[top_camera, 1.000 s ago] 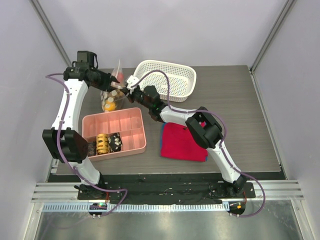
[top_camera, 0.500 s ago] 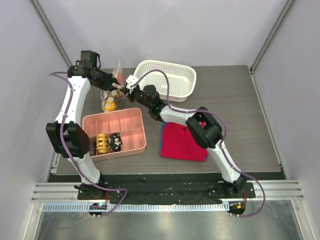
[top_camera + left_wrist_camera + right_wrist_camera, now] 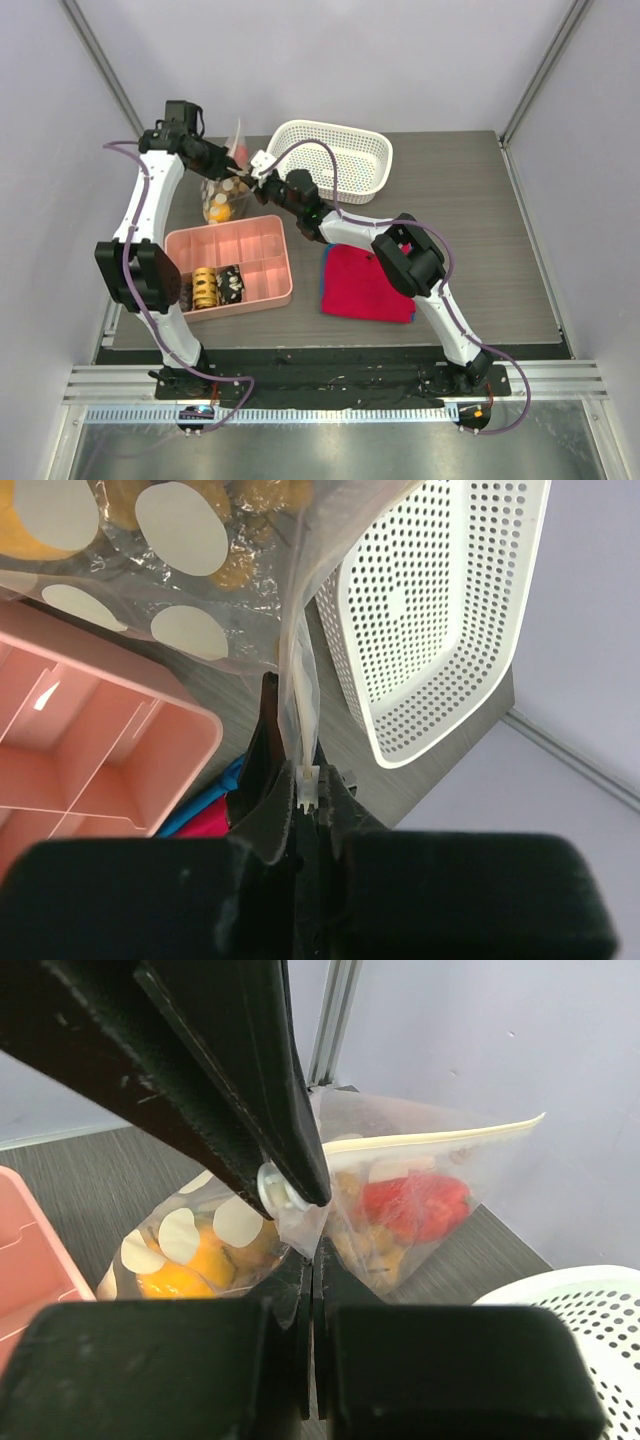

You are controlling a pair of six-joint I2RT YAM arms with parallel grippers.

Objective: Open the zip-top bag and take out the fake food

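Observation:
The zip-top bag (image 3: pixel 222 195) stands at the back left of the table, held up between both arms. My left gripper (image 3: pixel 238 163) is shut on the whitish zip strip at its mouth; in the left wrist view the strip's end (image 3: pixel 307 780) sits pinched between the left gripper (image 3: pixel 306 770) jaws. My right gripper (image 3: pixel 313 1246) is shut on a fold of the bag's clear plastic (image 3: pixel 300 1222) just below the left fingers (image 3: pixel 230 1080). Fake food lies inside: a red piece (image 3: pixel 415 1205), an orange-yellow fruit (image 3: pixel 190 1260) and tan lumps (image 3: pixel 260 500).
A white mesh basket (image 3: pixel 335 160) stands just right of the bag. A pink tray (image 3: pixel 250 235) with a yellow coil and dark blocks (image 3: pixel 215 285) lies in front of it. A red cloth (image 3: pixel 365 285) lies under the right arm.
My left gripper has shifted slightly right and closed onto the bag's zip strip. The right gripper and the bag have stayed where they were.

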